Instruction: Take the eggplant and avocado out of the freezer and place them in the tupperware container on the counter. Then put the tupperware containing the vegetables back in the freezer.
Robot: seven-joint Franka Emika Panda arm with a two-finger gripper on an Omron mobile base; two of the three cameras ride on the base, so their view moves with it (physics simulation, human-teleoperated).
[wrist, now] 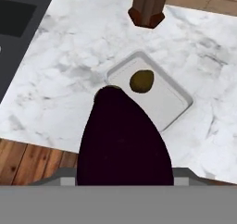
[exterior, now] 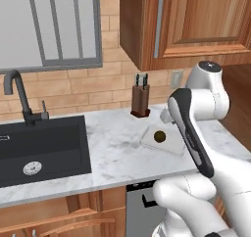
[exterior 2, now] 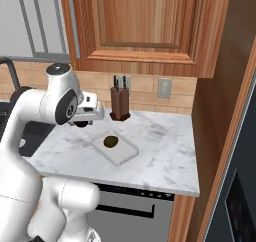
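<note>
Marble counter (wrist: 60, 56), veined and smooth, lying below the gripper (exterior 2: 90, 111). Translucent tupperware container (wrist: 173, 102), flat and low-rimmed, sitting beneath and just ahead. Gripper holding the glossy dark eggplant (wrist: 122, 140), jaws partly spread around it. Olive avocado (wrist: 141, 81) already resting in the tray. Risk: rounded eggplant rolling over that shallow rim.

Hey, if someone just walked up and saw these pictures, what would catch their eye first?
Probably the dark purple eggplant looming large in the hand view, held in the gripper above the marble counter. Next, the olive-brown avocado already lying in the tupperware container, with the brown knife block standing just behind it by the wall.
</note>
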